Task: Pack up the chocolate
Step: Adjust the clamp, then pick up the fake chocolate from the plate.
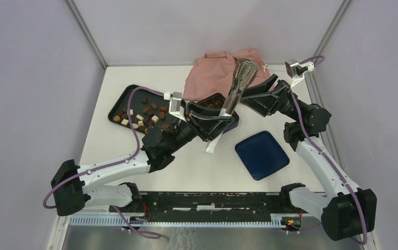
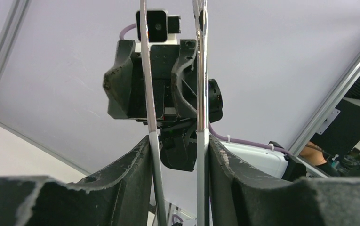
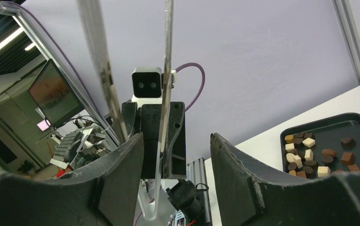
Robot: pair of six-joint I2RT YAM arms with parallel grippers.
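Observation:
The chocolate, small dark brown, tan and cream-white pieces, lies scattered on the black tray at the left; it also shows in the right wrist view. My left gripper is shut on metal tongs, which point up and away over the dark blue gridded box. In the left wrist view both tong arms are squeezed between the jaws of my left gripper. My right gripper is open by the tongs' upper half. In the right wrist view my right gripper has one tong arm between its fingers, untouched.
A dark blue lid lies on the table right of centre. A pink cloth is heaped at the back behind the box. The box is partly hidden by my left gripper. Grey walls close the back and sides.

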